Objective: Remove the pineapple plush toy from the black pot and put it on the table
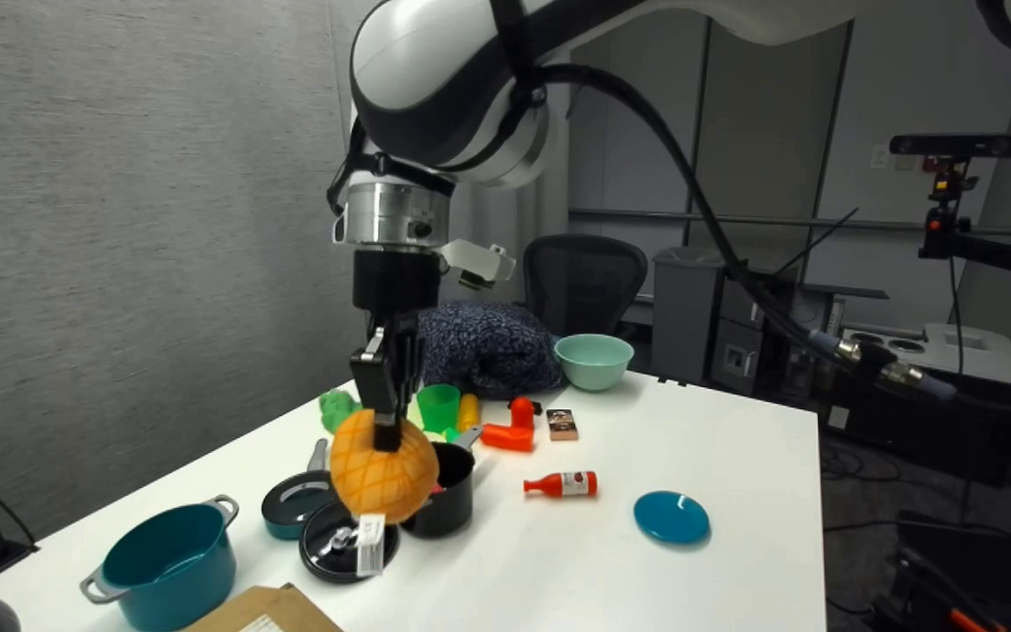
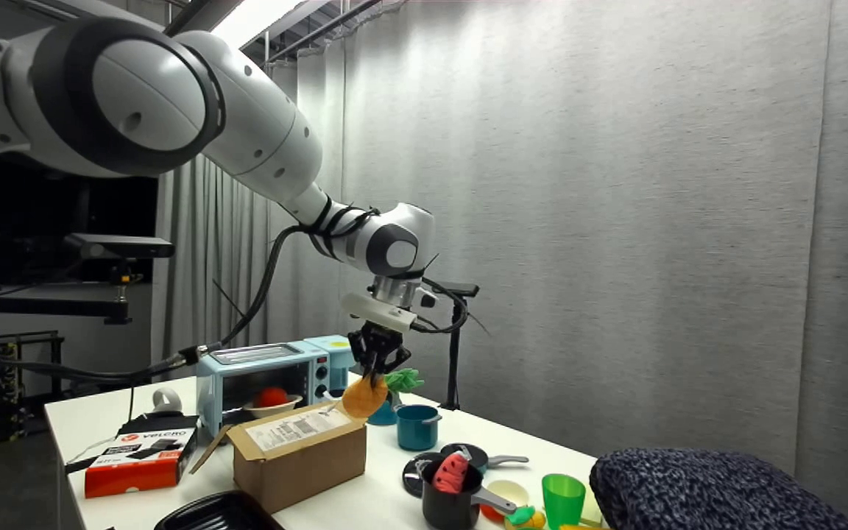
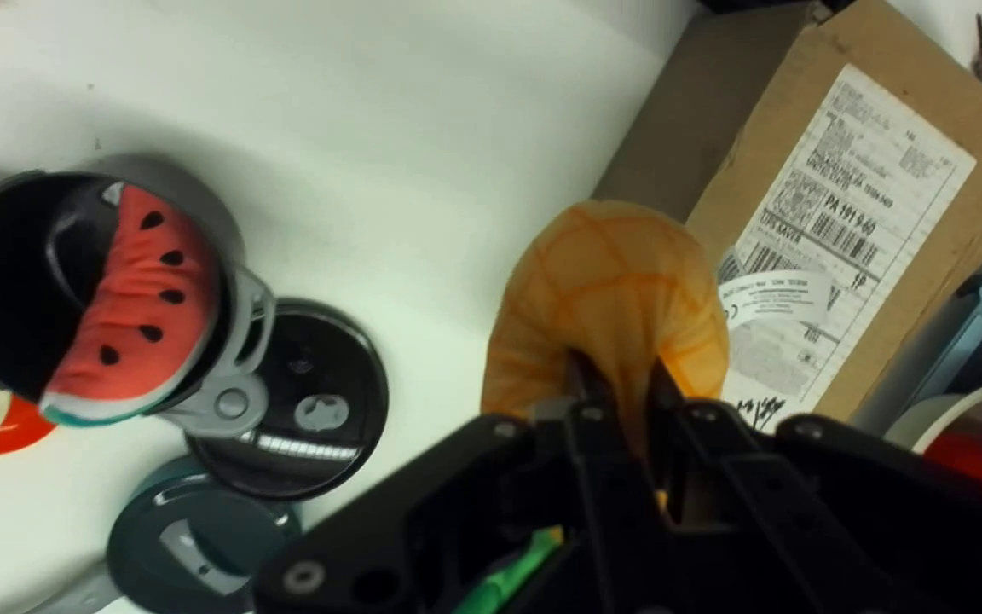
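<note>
The orange pineapple plush toy hangs in my gripper, raised above the white table [image 1: 646, 579]. The toy shows in both exterior views [image 1: 361, 478] [image 2: 364, 399] and in the wrist view [image 3: 602, 256]. My gripper [image 1: 389, 434] is shut on its body; the fingers pinch the fabric, as the wrist view [image 3: 625, 384] shows. The toy's green leafy top sticks out to one side in an exterior view [image 2: 403, 380]. A white tag hangs from it. The black pot [image 3: 9, 256] stands on the table, apart from the toy, with a watermelon plush [image 3: 146, 307] inside; it shows in both exterior views [image 1: 444, 513] [image 2: 447, 508].
A black lid [image 3: 286, 367] and a teal pan [image 3: 193, 537] lie beside the pot. A teal pot [image 2: 418, 428] and a cardboard box [image 2: 313, 464] stand near the held toy. A toaster oven [image 2: 266, 386] stands behind the box. A red bottle [image 1: 562, 484] and blue plate [image 1: 670, 518] lie farther off.
</note>
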Robot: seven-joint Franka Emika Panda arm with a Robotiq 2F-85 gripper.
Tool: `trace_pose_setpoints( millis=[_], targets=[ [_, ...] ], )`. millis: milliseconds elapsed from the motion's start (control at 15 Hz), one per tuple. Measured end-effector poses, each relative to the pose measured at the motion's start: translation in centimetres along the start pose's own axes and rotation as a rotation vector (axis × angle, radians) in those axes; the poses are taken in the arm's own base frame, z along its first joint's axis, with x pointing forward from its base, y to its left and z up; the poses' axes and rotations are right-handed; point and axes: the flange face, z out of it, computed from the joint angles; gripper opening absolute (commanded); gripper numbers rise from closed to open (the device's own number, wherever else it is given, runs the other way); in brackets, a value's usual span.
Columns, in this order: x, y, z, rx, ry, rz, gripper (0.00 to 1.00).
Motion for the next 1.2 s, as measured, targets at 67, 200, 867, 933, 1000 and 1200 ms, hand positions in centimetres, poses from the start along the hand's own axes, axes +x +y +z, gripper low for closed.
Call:
trace_pose_setpoints(
  millis=[67, 200, 867, 933, 1000, 1200],
  targets=[
    [-0.3, -1.2, 1.9, 0.013, -0.036, -0.017, 0.03],
    [-1.4, -4.2, 6.4, 0.053, -0.119, -0.061, 0.03],
    [-5.6, -10.3, 13.5, 0.133, -0.275, -0.165, 0.03],
    [-6.1, -10.2, 13.4, 0.14, -0.277, -0.17, 0.03],
    [-6.7, -10.2, 13.3, 0.144, -0.28, -0.177, 0.03],
    [-8.8, -10.2, 12.4, 0.143, -0.286, -0.191, 0.03]
  ],
)
